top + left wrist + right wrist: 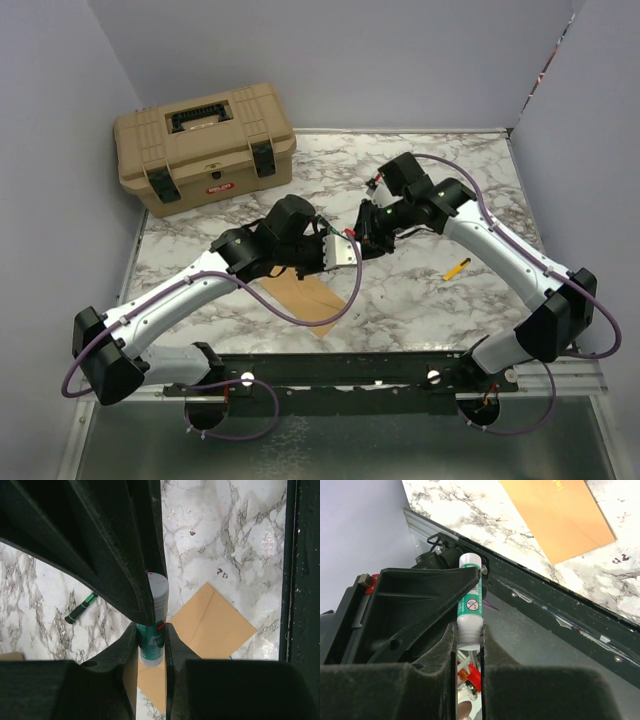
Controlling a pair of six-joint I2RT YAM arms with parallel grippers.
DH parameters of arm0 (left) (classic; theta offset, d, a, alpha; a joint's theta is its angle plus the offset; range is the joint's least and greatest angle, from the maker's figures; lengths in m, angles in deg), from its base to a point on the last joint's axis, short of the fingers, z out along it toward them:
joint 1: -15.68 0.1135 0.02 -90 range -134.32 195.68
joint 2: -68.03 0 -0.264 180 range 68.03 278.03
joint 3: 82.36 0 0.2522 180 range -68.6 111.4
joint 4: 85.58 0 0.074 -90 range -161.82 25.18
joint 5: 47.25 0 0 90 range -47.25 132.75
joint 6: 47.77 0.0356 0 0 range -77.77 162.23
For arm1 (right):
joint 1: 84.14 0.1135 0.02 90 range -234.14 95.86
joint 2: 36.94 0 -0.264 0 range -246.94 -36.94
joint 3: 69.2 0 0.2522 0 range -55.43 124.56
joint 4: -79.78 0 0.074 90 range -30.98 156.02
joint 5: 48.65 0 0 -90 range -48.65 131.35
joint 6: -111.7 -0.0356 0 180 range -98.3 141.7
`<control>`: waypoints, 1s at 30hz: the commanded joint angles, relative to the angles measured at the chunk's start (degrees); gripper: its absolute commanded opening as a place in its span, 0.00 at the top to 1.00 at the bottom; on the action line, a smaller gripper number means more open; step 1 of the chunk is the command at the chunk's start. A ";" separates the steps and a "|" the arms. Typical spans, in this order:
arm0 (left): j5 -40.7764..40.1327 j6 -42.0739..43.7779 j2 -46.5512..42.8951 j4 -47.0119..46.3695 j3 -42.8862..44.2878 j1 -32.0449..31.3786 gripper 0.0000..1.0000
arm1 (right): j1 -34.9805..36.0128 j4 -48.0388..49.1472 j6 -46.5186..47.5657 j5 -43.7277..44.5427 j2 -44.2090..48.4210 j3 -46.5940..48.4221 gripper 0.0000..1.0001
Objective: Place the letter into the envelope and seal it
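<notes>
The brown envelope [312,300] lies flat on the marble table near the front edge, partly under my left arm. It also shows in the left wrist view [215,625] and the right wrist view [560,515]. The letter is not visible as a separate sheet. My two grippers meet above the table on one green-and-white glue stick [153,635]. My left gripper [151,632] is shut on its green body. My right gripper [469,632] is shut on its white ridged end [469,630]. In the top view the left gripper [345,252] and right gripper [363,240] touch tip to tip.
A tan toolbox [205,145] stands shut at the back left. A small marker [456,268] lies on the table to the right. A black rail [340,372] runs along the front edge. Walls enclose the table.
</notes>
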 commanded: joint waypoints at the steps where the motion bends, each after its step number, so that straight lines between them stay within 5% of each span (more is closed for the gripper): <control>1: 7.46 -5.72 -5.97 -35.10 0.34 -2.87 1.00 | 2.52 5.10 -1.59 6.42 -2.70 -0.80 1.00; 6: 0.62 -15.64 -9.78 -40.06 -10.96 -2.85 1.00 | 2.50 4.50 0.41 8.38 -1.24 1.64 0.97; 13: -5.68 -19.97 -13.43 -40.67 -19.02 -2.69 1.00 | 2.47 1.97 2.76 10.46 1.22 3.99 0.54; 21: -8.54 -23.05 -13.82 -38.50 -21.51 -2.47 1.00 | 2.49 2.75 3.07 10.46 4.90 5.56 0.39; 25: -8.94 -23.87 -13.88 -38.07 -21.86 -2.40 1.00 | 2.46 6.49 2.31 9.78 7.30 4.15 0.39; 30: -9.92 -23.91 -13.66 -36.92 -21.94 -2.41 1.00 | 2.51 5.21 4.21 9.05 6.63 4.64 0.68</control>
